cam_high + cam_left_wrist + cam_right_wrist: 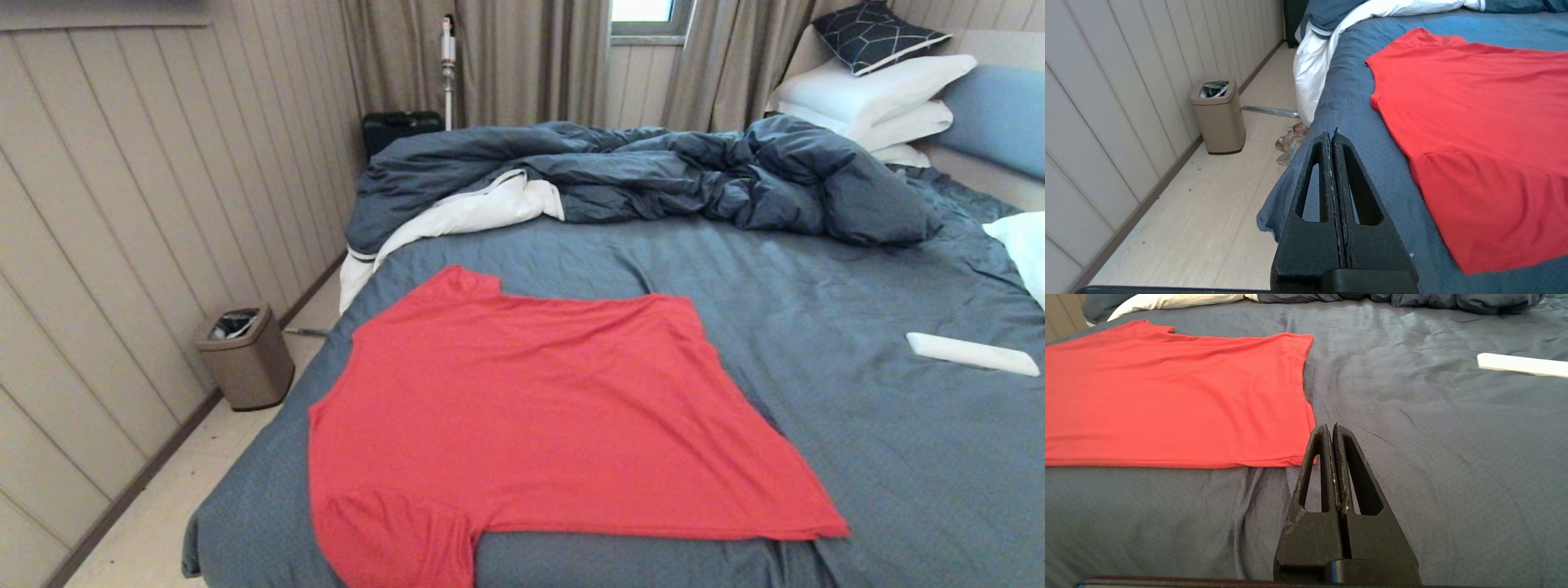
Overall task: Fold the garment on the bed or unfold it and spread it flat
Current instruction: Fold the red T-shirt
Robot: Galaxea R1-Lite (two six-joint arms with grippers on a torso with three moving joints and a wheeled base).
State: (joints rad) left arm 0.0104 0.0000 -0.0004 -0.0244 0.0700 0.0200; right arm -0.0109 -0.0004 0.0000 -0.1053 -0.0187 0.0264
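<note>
Left gripper (1332,136) closed, empty, above bed (1355,122) edge; right gripper (1329,430) closed, empty, near garment (1175,392).

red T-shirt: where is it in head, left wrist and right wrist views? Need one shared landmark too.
Head view: red T-shirt spread flat, lower centre-left, on the bed.
Left wrist view: fills the right side, past the shut left gripper.
Right wrist view: upper left, beside the shut right gripper.
Shared landmark: the white duvet lining.

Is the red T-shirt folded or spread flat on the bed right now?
Spread flat: the T-shirt lies open in one layer on the bed, both sleeves out.
</note>
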